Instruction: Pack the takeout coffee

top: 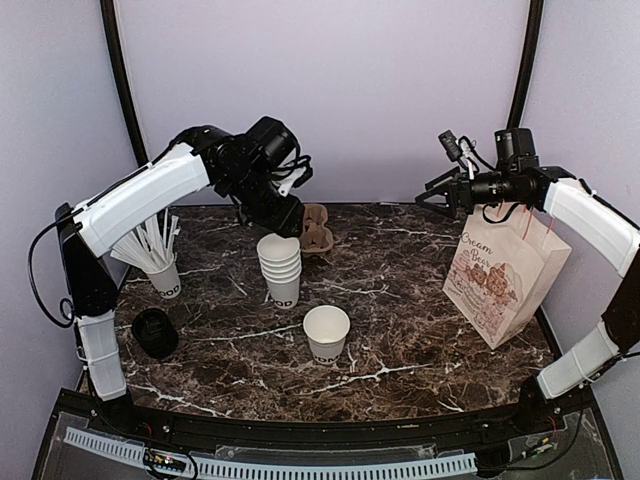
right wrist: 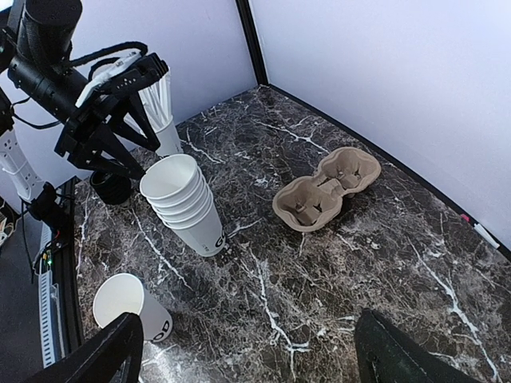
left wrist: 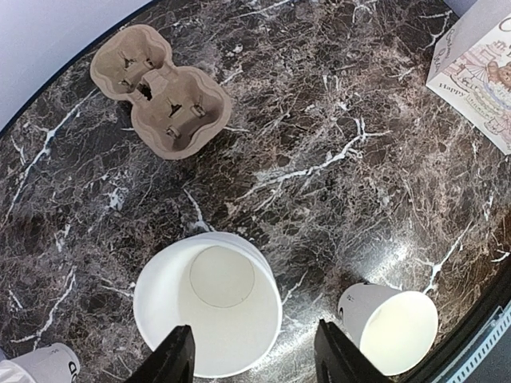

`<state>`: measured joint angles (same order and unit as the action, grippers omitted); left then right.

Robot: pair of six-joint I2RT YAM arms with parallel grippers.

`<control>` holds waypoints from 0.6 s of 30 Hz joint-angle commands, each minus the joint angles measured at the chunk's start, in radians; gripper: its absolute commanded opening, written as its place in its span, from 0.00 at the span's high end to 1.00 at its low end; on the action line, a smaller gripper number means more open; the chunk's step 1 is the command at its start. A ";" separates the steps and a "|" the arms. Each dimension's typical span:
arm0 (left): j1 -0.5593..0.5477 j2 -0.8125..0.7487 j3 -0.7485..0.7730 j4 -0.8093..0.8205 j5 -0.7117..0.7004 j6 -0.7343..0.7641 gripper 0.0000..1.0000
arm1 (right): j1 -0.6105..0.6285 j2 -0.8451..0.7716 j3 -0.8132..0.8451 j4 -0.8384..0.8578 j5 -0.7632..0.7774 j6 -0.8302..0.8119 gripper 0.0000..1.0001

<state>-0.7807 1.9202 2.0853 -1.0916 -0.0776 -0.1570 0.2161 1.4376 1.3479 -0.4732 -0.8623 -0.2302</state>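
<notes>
The takeout coffee cup (top: pixel 326 333) is a single white paper cup with black lettering, standing upright and uncovered at the table's middle front; it also shows in the wrist views (left wrist: pixel 391 327) (right wrist: pixel 132 307). A black lid (top: pixel 155 333) lies near the left edge. My left gripper (top: pixel 288 218) (left wrist: pixel 255 357) hovers open just above the stack of nested white cups (top: pixel 281 268) (left wrist: pixel 209 302), holding nothing. My right gripper (top: pixel 432 195) (right wrist: pixel 251 361) is open and empty, held high at the back right.
A brown cardboard cup carrier (top: pixel 315 228) (left wrist: pixel 158 92) (right wrist: pixel 327 190) lies at the back centre. A printed paper bag (top: pixel 505 275) stands at the right. A white cup of wrapped straws (top: pixel 160 268) stands at the left.
</notes>
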 commanded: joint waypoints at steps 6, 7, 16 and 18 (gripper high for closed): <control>0.013 0.061 -0.031 -0.026 0.112 0.002 0.54 | 0.005 -0.024 0.001 0.005 0.009 -0.017 0.07; 0.013 0.064 -0.031 -0.027 0.105 0.002 0.56 | 0.005 -0.024 -0.001 0.005 0.008 -0.018 0.07; 0.012 0.115 -0.029 -0.041 0.047 0.007 0.68 | 0.005 -0.028 -0.010 0.007 0.006 -0.018 0.07; 0.013 0.126 -0.029 -0.047 0.044 0.011 0.70 | 0.005 -0.032 -0.013 0.007 0.007 -0.017 0.07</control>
<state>-0.7723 2.0388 2.0670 -1.1023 -0.0200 -0.1577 0.2161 1.4349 1.3441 -0.4755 -0.8558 -0.2352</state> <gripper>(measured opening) 0.320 0.927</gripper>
